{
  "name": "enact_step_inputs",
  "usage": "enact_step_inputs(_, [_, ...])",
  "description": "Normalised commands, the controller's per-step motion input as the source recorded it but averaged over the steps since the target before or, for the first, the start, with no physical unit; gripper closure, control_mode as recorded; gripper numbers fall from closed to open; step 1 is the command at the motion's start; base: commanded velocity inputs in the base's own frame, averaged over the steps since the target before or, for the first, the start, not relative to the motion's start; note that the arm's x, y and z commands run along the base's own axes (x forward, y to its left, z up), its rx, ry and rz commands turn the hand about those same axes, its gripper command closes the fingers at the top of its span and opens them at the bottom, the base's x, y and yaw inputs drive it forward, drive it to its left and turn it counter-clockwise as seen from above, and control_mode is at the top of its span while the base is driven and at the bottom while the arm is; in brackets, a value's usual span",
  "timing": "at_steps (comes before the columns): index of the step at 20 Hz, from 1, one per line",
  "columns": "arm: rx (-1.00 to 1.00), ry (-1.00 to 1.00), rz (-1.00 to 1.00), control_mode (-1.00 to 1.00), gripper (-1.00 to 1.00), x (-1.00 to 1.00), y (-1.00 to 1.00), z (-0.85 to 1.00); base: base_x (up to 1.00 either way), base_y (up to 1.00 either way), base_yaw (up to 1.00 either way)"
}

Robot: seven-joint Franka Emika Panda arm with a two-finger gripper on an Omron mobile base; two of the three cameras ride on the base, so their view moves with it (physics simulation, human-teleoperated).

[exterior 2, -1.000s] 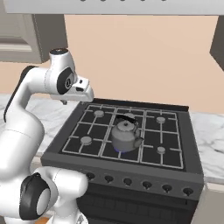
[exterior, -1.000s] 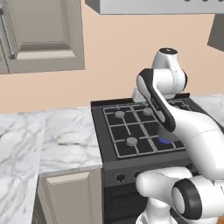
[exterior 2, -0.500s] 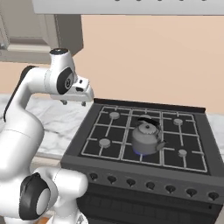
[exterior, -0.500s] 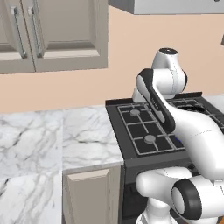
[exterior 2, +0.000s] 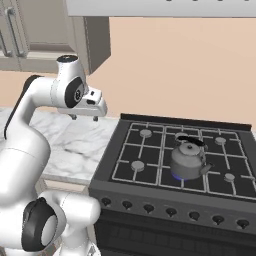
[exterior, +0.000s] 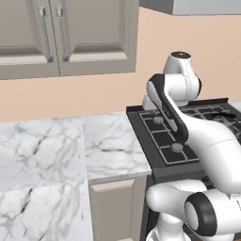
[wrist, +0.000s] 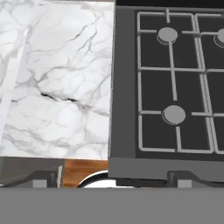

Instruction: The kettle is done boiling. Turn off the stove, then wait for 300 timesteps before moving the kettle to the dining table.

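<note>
So the kettle (exterior 2: 188, 161) is sitting on the stove (exterior 2: 150, 165), on the front burner a bit right of center, spout pointing toward the front right and the thin black handle arched up over the lid. There's a little blue glow right under its base, so that burner looks lit. The stove's grates have grey burner caps, and the two on the left side are bare. A row of black knobs (exterior 2: 171, 212) runs along the front panel below the cooktop. The arm is up high and off to the left of the stove, with the end effector (exterior 2: 85, 118) hanging over the marble counter (exterior 2: 75, 145) near the stove's left edge, well apart from the kettle and not touching anything. Only two short dark tips poke down under the white hand there, and they're too small for me to tell how wide they're spread; nothing is between them as far as I can see. In the hand view you're looking straight down at the seam where the counter (wrist: 61, 83) meets the stove (wrist: 127, 87), with two burner caps on the left column of the cooktop. From the left base view the arm covers a good chunk of the stove (exterior: 162, 136). Beige cabinets (exterior: 66, 37) hang on the wall above the counter (exterior: 56, 150), and a grey hood (exterior 2: 165, 7) sits over the stove.
</note>
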Motion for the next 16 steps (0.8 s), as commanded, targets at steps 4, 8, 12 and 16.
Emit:
enact_step_inputs(4, [0.00, 0.00, 0.00, -1.00, -1.00, 0.00, 0.00, 0.00, 0.00, 0.12, 0.00])
enact_step_inputs(8, [0.02, -0.02, 0.00, -1.00, -1.00, -0.11, -0.11, 0.00, 0.00, 0.00, 0.00])
enact_step_inputs(12, [0.09, -0.10, -0.02, -1.00, -1.00, -0.27, -0.44, 0.00, 0.00, 0.00, 0.00])
enact_step_inputs(16, [0.10, -0.09, -0.04, -1.00, -1.00, -0.24, -0.50, 0.05, 0.00, 0.00, 0.00])
